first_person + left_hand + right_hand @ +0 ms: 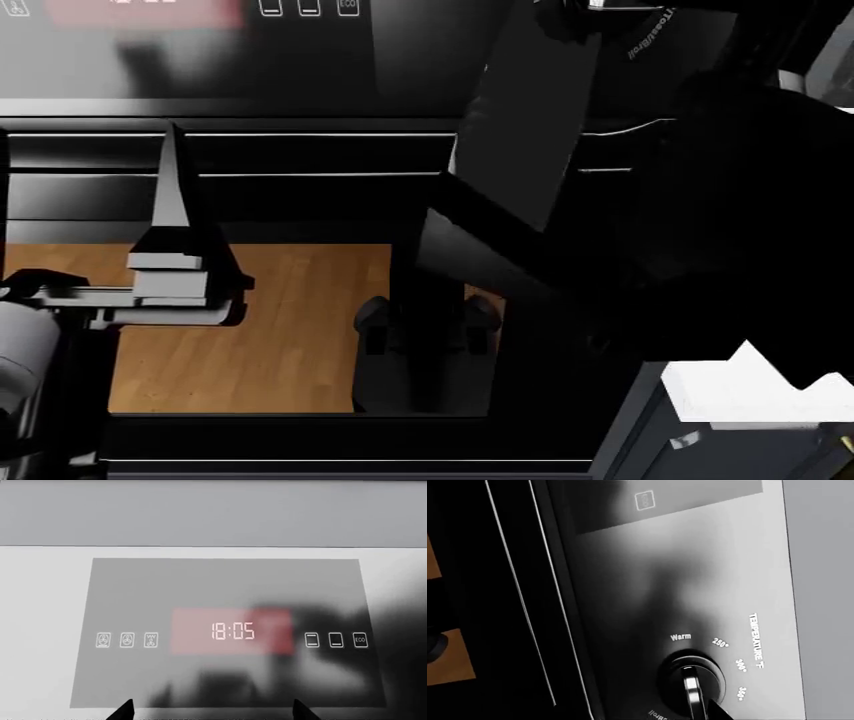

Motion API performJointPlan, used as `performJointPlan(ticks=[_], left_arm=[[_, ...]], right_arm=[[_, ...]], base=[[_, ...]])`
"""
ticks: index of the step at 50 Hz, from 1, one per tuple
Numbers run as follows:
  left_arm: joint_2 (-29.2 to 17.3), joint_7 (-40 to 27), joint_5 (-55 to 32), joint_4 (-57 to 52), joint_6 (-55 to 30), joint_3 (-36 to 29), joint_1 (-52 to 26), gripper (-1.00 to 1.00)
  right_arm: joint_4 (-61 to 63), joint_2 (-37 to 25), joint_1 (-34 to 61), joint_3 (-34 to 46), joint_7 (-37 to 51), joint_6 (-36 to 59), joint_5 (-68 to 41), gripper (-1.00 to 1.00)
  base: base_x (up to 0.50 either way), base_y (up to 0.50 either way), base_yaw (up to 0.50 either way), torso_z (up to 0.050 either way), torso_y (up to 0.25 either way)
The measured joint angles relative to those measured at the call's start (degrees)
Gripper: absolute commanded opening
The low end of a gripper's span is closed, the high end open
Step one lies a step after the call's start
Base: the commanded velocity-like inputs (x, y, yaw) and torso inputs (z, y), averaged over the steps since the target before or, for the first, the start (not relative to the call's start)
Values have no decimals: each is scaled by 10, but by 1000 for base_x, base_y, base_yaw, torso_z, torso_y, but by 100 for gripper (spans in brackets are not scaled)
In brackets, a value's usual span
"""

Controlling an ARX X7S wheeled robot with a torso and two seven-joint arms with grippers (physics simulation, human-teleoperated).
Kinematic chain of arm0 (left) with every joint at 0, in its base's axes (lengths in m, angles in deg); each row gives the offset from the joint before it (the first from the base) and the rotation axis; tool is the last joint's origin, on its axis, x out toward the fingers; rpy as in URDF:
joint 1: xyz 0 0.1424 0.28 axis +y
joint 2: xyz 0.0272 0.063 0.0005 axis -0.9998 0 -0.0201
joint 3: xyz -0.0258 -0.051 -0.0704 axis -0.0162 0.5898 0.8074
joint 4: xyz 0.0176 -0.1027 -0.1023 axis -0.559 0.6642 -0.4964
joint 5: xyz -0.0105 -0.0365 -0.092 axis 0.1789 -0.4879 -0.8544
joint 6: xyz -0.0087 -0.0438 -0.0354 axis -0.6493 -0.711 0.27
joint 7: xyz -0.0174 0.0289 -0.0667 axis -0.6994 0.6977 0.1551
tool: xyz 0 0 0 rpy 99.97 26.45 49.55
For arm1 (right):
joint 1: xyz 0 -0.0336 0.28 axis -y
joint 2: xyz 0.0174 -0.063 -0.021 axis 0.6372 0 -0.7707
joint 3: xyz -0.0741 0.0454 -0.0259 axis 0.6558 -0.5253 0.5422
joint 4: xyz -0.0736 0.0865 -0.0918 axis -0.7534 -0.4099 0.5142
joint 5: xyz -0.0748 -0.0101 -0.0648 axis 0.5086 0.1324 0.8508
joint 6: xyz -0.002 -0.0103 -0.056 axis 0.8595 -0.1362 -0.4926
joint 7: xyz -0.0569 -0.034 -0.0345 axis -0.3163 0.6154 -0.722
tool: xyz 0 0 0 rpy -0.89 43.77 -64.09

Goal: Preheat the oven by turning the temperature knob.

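Observation:
The glossy black oven (307, 155) fills the head view, with its red display (140, 10) at the top edge. The temperature knob (690, 680), a black dial with a silver bar, shows in the right wrist view under the "Warm" and "250" lettering. My right gripper (639, 714) looks open: one fingertip (718, 711) shows right beside the knob, and the other is lost against the dark front. My left gripper (213, 711) is open and empty, its tips spread below the display (232, 631) reading 18:05. It also shows in the head view (174, 190).
Small white-outlined buttons (127, 640) flank the display on both sides. The long handle bar (267, 134) runs across the oven door above the glass window (267, 330), which reflects a wooden floor. My right arm (561, 150) blocks the right of the head view.

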Motion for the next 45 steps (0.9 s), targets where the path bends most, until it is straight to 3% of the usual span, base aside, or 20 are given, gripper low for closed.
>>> performJointPlan(ticks=[45], left_arm=[[19,19,7,29,8,-5,4,100]], right_arm=[[-22,-3,1,44,6,4,66,100]], base=[[0,0,0,0,0]])
